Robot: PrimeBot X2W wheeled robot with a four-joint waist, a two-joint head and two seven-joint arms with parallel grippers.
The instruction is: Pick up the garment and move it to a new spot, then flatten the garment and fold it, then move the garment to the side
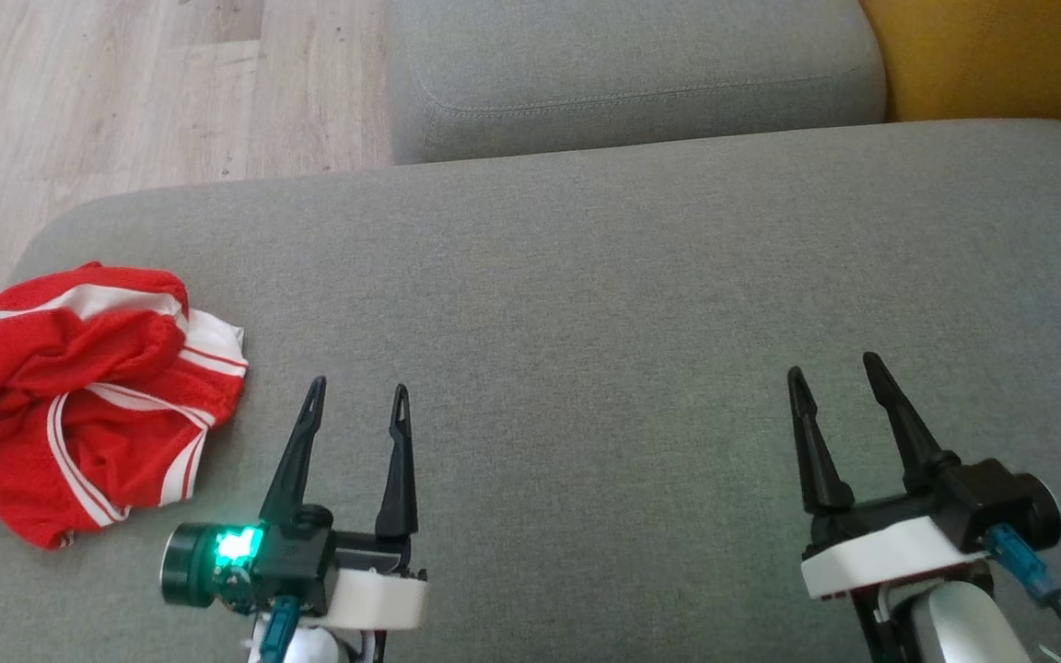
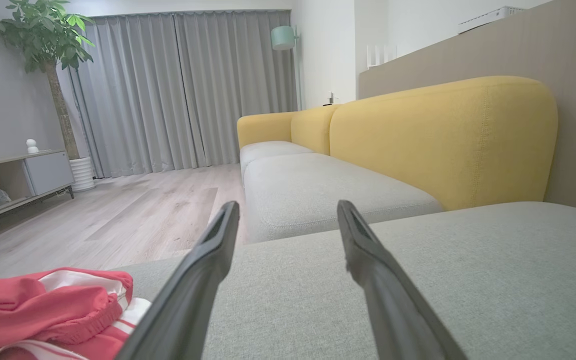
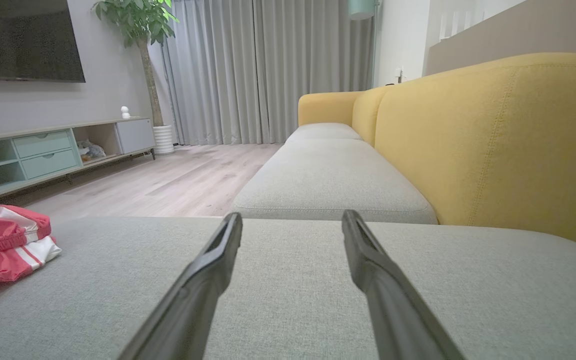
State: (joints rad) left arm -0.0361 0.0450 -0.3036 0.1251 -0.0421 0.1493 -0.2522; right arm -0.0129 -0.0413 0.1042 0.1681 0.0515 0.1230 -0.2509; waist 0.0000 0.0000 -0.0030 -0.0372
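We see the red and white garment (image 1: pixel 79 396) lying crumpled at the left edge of the grey sofa cushion (image 1: pixel 586 295), close to the wooden floor (image 1: pixel 125 92). Our left hand (image 1: pixel 358 391) is just beside it on its right, fingers spread wide and holding nothing. Our right hand (image 1: pixel 834 364) is well apart on the other side, equally wide and empty. A yellow backrest (image 2: pixel 443 135) rises beyond.

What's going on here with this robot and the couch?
A two-armed robot faces a grey sofa cushion. A crumpled red-and-white garment lies at its left end, untouched. The left gripper and right gripper are both open and empty over the cushion, the left one nearer the garment.
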